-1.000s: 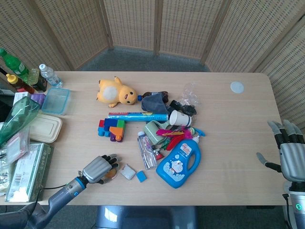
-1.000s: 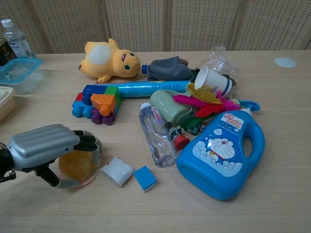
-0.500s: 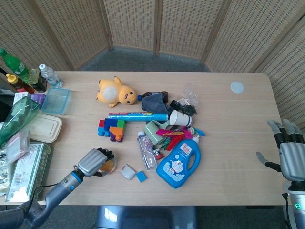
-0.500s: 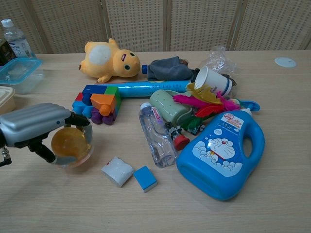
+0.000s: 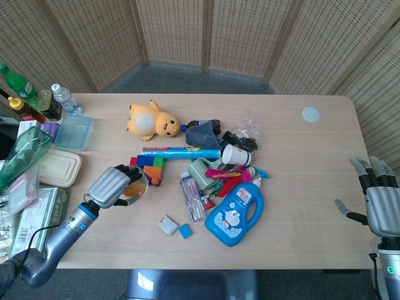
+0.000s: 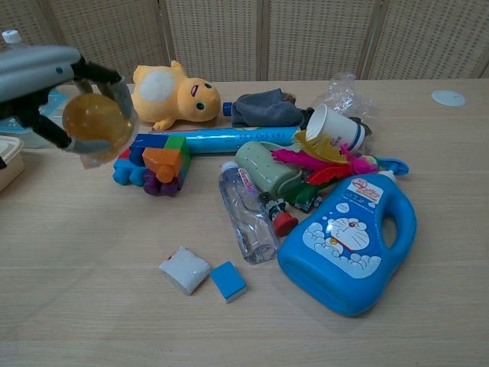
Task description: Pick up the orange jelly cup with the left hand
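My left hand (image 5: 112, 186) (image 6: 38, 73) grips the orange jelly cup (image 6: 95, 124) (image 5: 135, 189), a clear plastic cup with orange jelly inside. The cup hangs well above the table, at the left of the pile of toy blocks (image 5: 146, 169) (image 6: 157, 160), its mouth tipped toward the chest camera. In the head view the cup shows as clear plastic around orange jelly, held between the fingers. My right hand (image 5: 380, 201) hovers at the table's right edge with its fingers spread and nothing in it.
A white packet (image 6: 184, 270) and a blue cube (image 6: 228, 280) lie near the front. A clear bottle (image 6: 246, 213), blue detergent jug (image 6: 348, 241), paper cup (image 6: 336, 128), feathers and plush toy (image 6: 174, 95) crowd the middle. Boxes and bottles (image 5: 37, 162) line the left edge.
My left hand has lifted the jelly cup off the table and carried it up and away from the front edge, toward the toy blocks. The right hand has not moved.
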You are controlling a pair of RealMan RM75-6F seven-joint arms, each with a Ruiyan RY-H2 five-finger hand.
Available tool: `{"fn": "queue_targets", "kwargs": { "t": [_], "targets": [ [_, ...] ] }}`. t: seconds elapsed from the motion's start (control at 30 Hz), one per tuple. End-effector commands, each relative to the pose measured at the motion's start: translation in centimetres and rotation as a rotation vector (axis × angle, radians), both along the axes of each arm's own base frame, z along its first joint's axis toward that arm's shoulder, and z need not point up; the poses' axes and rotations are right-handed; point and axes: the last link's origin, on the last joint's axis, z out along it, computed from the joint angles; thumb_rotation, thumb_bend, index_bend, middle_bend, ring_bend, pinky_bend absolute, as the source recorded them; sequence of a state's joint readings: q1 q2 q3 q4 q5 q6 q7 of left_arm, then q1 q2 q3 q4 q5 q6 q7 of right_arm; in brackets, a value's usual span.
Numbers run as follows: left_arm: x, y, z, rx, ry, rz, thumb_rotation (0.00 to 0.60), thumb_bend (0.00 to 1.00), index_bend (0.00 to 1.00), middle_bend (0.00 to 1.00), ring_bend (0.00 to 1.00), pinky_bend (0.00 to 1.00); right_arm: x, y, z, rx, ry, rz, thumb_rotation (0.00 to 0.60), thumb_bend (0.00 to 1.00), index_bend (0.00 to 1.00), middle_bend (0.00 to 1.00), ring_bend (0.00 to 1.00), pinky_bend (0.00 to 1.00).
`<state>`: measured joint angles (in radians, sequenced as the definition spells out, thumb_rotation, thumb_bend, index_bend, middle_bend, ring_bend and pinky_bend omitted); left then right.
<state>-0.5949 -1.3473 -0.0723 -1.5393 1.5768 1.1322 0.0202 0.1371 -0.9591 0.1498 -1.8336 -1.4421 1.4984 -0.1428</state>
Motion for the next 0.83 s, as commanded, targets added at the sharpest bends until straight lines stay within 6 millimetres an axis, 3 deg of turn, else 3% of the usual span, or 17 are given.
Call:
{"fn": "queue_targets", "kwargs": {
  "t": [0.03,0.47,0.83],
  "targets": [
    [1.6,1.0,2.2,0.061,-0.030,-0.027,0.600,0.46,0.61,0.51,0.42,0.66,-0.1,0.1,0.1,-0.003,-0.004,-0.001,0.518,0.23,0.10,0.17,0.00,0.00],
    [6.3,3.0,8.5,0.179,-0.117,-0.088,0.600,0.46,0.61,0.50,0.42,0.66,-0.4,0.1,-0.2,0.000,-0.016,-0.004,0.515,0.24,0.10,0.17,0.00,0.00],
    [6.9,3.6,10.0,0.207,-0.141,-0.083,0.600,0.46,0.61,0.51,0.43,0.66,-0.4,-0.2,-0.5,0.004,-0.020,-0.003,0.515,0.23,0.09,0.17,0.00,0.00]
  ]
}}
